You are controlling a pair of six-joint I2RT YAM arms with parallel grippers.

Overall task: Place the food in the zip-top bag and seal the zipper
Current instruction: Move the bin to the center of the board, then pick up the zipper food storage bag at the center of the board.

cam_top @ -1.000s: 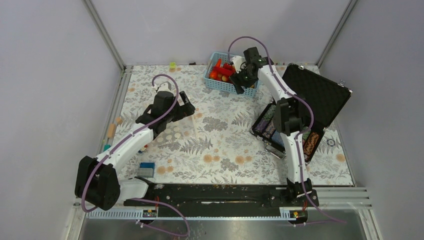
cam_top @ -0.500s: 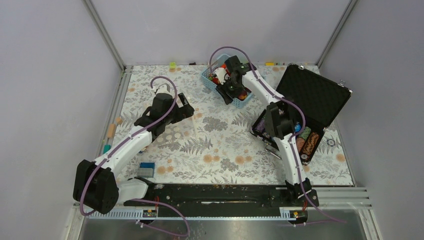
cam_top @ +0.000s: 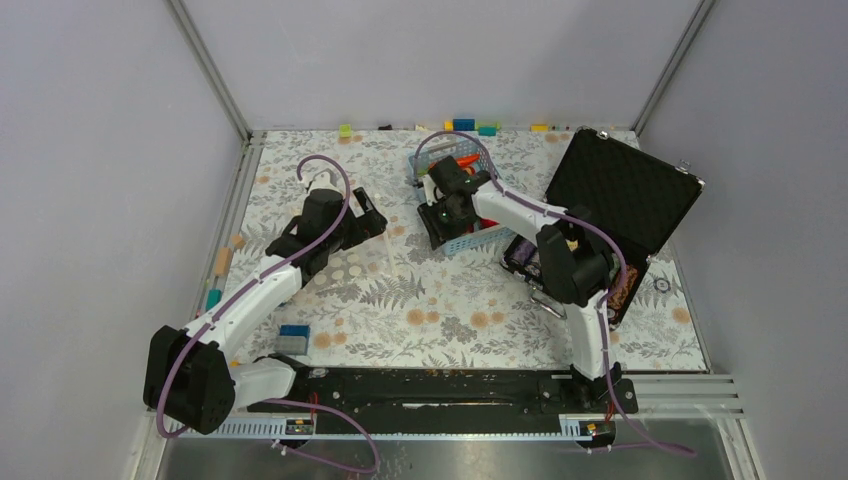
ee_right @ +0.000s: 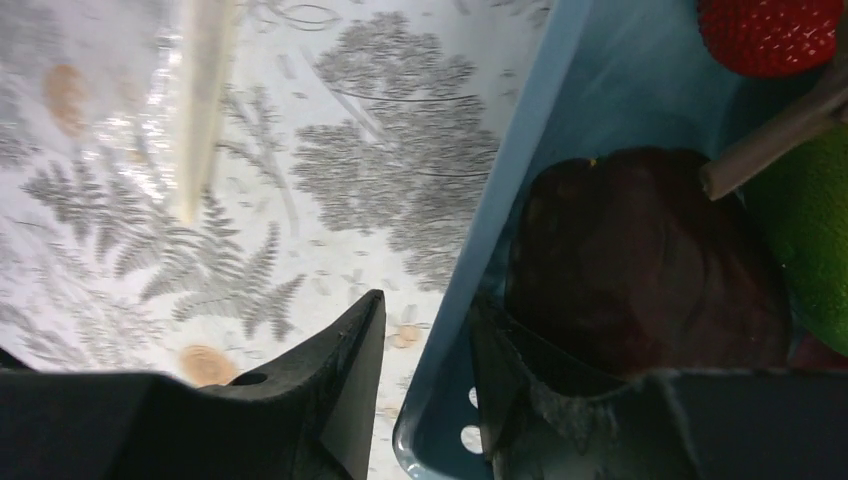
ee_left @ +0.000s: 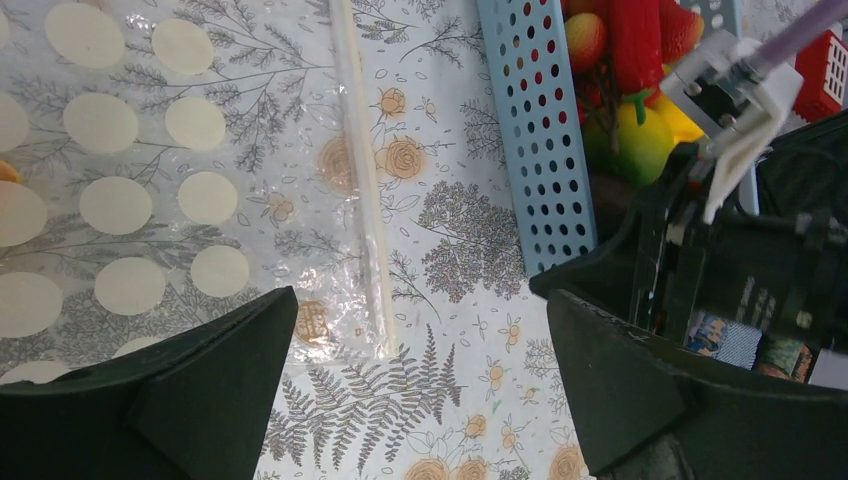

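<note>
While my left gripper point(ee_left: 415, 300) hangs spread wide above the zip-top bag point(ee_left: 150, 200), which lies flat with its zipper point(ee_left: 362, 180) on the side facing the blue basket point(ee_left: 530, 130), my right gripper point(ee_right: 428, 305) is part open astride that basket's wall, one finger inside, and the food point(ee_left: 630, 45) is heaped in the basket

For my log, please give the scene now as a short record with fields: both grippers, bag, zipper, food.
zip-top bag: flat on the table, apart from the blue basket
zipper: straight strip on the bag edge facing the basket
food: visible pieces lie in the basket
left gripper: jaws open, above the zipper side of the bag
right gripper: jaws astride the basket wall; pinch unclear
</note>
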